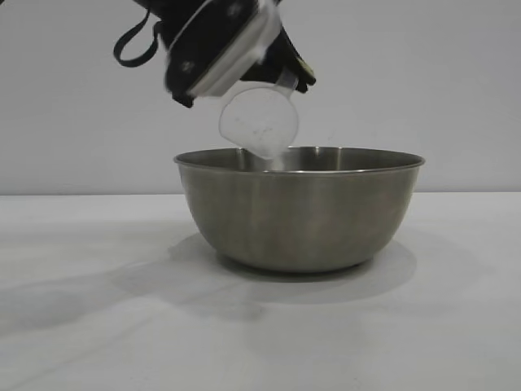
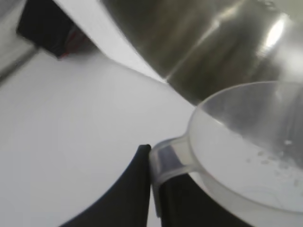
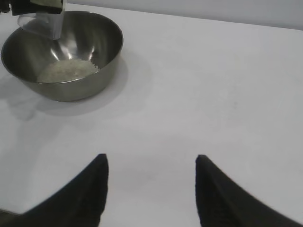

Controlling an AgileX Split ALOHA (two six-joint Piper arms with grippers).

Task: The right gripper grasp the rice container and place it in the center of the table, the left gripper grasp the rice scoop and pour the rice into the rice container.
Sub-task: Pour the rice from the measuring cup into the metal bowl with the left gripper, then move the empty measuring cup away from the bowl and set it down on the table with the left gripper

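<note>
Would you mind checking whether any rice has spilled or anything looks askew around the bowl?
Nothing stands out. The rice lies in a heap inside the bowl, with no grains visible on the table. The left hand holds the cup tipped over the bowl's rim, as pouring needs. The right hand hangs open, well away.

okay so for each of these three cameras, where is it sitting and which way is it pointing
Exterior: level with the table, facing the rice container; the left gripper tips the rice scoop above it.
Left wrist: on that gripper, looking along its fingers at scoop and container.
Right wrist: set back, open right gripper facing the rice.
All share the container.
</note>
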